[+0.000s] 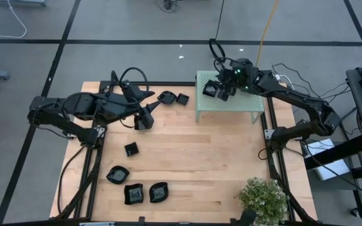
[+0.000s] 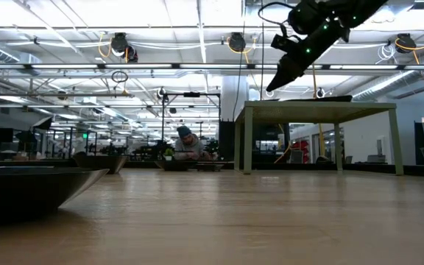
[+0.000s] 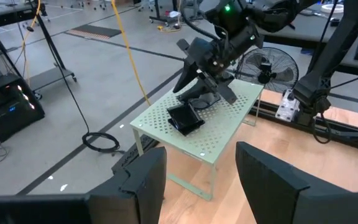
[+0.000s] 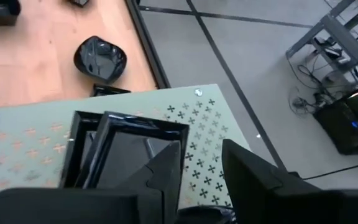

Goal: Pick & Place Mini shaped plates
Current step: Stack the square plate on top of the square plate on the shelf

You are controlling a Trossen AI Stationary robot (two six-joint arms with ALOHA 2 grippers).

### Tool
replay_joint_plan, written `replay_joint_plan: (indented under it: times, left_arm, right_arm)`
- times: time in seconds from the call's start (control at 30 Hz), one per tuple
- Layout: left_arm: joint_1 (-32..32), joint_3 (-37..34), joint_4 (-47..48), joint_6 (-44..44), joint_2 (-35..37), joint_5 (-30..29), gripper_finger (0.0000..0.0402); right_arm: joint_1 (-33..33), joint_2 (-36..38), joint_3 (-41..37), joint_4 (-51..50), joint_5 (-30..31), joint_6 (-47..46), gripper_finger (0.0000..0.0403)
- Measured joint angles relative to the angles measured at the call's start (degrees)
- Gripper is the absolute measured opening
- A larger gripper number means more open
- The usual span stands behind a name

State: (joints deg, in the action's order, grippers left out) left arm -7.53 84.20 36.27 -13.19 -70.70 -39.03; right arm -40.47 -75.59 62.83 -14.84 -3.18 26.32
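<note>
Two square plates (image 4: 132, 152) lay stacked near the green stand's (image 1: 231, 103) corner; my right gripper (image 1: 224, 90) was part open by the upper one's rim.

Bare wood mid-table (image 1: 200, 163); plant (image 1: 264, 198) at corner

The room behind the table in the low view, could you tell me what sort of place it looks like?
Most likely a large open robotics lab or workshop. Bare ceiling trusses with hanging lamps run overhead, more benches stretch back to a seated person, and cables and an equipment rack sit on the grey floor.
</note>
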Motion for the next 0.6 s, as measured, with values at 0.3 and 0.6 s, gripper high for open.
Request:
replay_joint_plan:
  times: [0.3,0.6]
  left_arm:
    - [0.0,0.0,0.0,0.0,0.0,0.0,0.0198]
    - [0.0,0.0,0.0,2.4,0.0,0.0,0.0198]
  right_arm:
    - [-0.1,-4.0,0.0,0.4,0.0,0.8,0.0109]
    - [-0.1,-4.0,0.0,0.4,0.1,1.4,0.0085]
